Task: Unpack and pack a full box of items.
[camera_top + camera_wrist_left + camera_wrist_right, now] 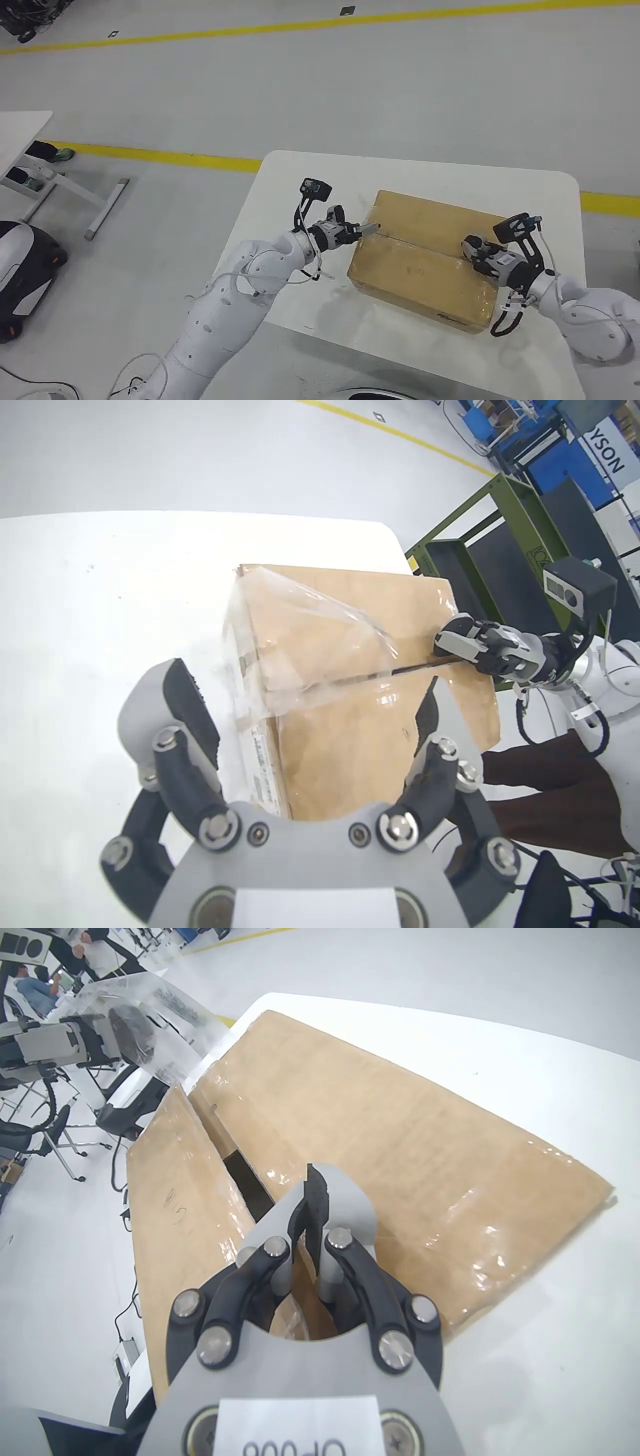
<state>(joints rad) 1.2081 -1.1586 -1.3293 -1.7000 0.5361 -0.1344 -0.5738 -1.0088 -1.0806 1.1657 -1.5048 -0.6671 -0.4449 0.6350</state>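
Observation:
A brown cardboard box (420, 255) lies on the white table (300, 180), its two top flaps meeting at a seam that gapes slightly. Clear tape (320, 600) is peeled loose and crumpled over the box's near end (360, 725). My left gripper (305, 680) stands open just off that end, its fingers (190, 705) wide apart; in the top view it (365, 228) is at the box's left end. My right gripper (315, 1178) is shut, with its tips at the seam on the other end of the box (400, 1128), also seen from the left wrist (442, 640) and from above (470, 248).
The box takes up the table's middle; bare table top lies to its left and behind it (450, 175). A second white table (20, 130) stands off to the left. A green metal rack (500, 515) stands beyond the table's right edge.

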